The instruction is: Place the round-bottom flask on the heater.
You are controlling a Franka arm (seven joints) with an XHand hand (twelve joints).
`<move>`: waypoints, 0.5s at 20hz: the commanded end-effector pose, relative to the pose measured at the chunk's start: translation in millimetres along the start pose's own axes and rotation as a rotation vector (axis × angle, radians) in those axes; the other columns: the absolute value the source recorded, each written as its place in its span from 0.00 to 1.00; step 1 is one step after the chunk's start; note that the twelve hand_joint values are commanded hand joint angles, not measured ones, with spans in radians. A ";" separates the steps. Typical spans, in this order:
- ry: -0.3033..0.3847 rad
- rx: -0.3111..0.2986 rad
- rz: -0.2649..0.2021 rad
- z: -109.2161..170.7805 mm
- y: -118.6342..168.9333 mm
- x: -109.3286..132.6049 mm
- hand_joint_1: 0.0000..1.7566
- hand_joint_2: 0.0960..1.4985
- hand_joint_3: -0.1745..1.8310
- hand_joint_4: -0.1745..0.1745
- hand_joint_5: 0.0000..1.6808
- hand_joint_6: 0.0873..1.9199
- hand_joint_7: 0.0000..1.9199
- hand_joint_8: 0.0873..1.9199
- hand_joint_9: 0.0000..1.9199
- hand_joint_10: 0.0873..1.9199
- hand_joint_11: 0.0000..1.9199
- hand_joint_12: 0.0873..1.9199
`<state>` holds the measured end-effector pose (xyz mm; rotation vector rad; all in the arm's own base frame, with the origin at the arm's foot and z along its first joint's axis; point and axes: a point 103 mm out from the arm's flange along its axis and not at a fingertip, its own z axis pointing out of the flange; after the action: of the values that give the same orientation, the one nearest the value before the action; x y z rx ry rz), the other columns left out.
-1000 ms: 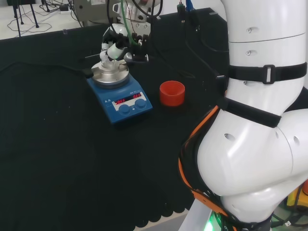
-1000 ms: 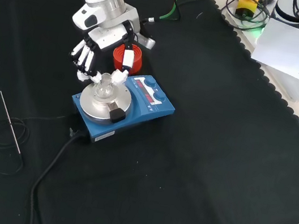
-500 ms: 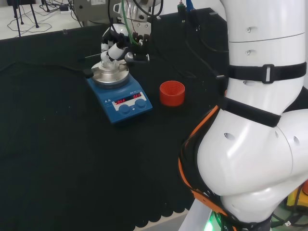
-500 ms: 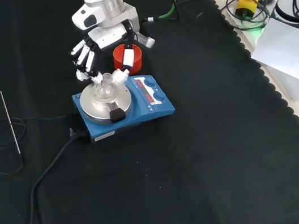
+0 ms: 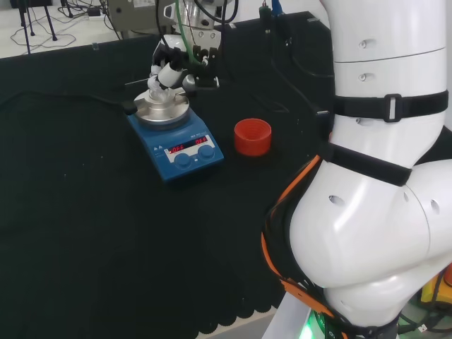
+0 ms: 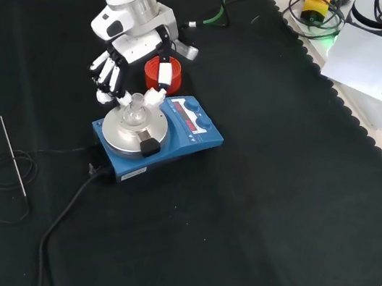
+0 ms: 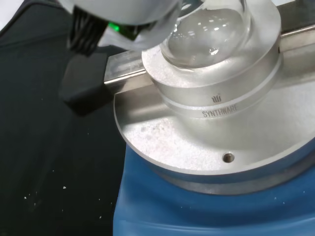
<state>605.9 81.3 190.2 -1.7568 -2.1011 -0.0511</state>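
Note:
A clear round-bottom flask point(image 6: 135, 109) sits upright in the silver block on the blue heater point(image 6: 186, 139). In the head view the flask point(image 5: 161, 96) stands on the heater point(image 5: 182, 152) toward the back of the cloth. The hand point(image 6: 129, 59) hovers just above and behind it, fingers point(image 6: 107, 76) spread and relaxed on one side of the neck, thumb on the other. I see nothing clasped in it. Up close, the flask's bulb point(image 7: 206, 34) rests in the metal block of the heater point(image 7: 197, 147), under a blurred part of the hand point(image 7: 123, 10).
A red ribbed ring stand point(image 5: 252, 136) stands right of the heater in the head view, partly behind the hand point(image 6: 166, 74) in the front view. A thin metal probe with coiled cable point(image 6: 12, 157) lies left of the heater. The heater's black power cable point(image 6: 65, 217) runs toward the front.
The hand has drawn slightly up and away from the flask's neck. The flask and heater have not moved.

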 end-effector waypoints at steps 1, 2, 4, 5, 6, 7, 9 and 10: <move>-0.019 0.035 0.011 0.9 -1.0 0.6 0.52 0.32 0.50 0.36 0.36 0.43 0.19 0.32 0.29 0.33 0.07 0.69; -0.021 0.038 0.012 0.8 -1.1 0.4 0.51 0.31 0.50 0.37 0.32 0.40 0.18 0.32 0.29 0.33 0.06 0.70; -0.025 0.049 0.016 0.9 -1.1 -0.2 0.51 0.30 0.50 0.38 0.27 0.31 0.17 0.33 0.27 0.34 0.05 0.70; -0.027 0.052 0.017 0.9 -1.3 -0.4 0.50 0.30 0.50 0.38 0.26 0.28 0.16 0.33 0.27 0.34 0.05 0.70; -0.027 0.053 0.016 0.8 -1.8 -0.5 0.50 0.30 0.50 0.38 0.25 0.26 0.15 0.33 0.26 0.35 0.04 0.70; -0.027 0.053 0.015 0.3 -2.3 -0.6 0.50 0.30 0.50 0.38 0.24 0.24 0.15 0.33 0.25 0.35 0.04 0.70; -0.026 0.047 0.014 -1.8 -4.1 -0.9 0.49 0.30 0.49 0.39 0.24 0.21 0.14 0.33 0.25 0.35 0.03 0.70; -0.025 0.044 0.013 -3.1 -5.2 -1.2 0.48 0.30 0.49 0.39 0.23 0.19 0.13 0.33 0.24 0.35 0.03 0.70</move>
<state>604.2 80.2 190.9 -1.7525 -2.0904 0.0289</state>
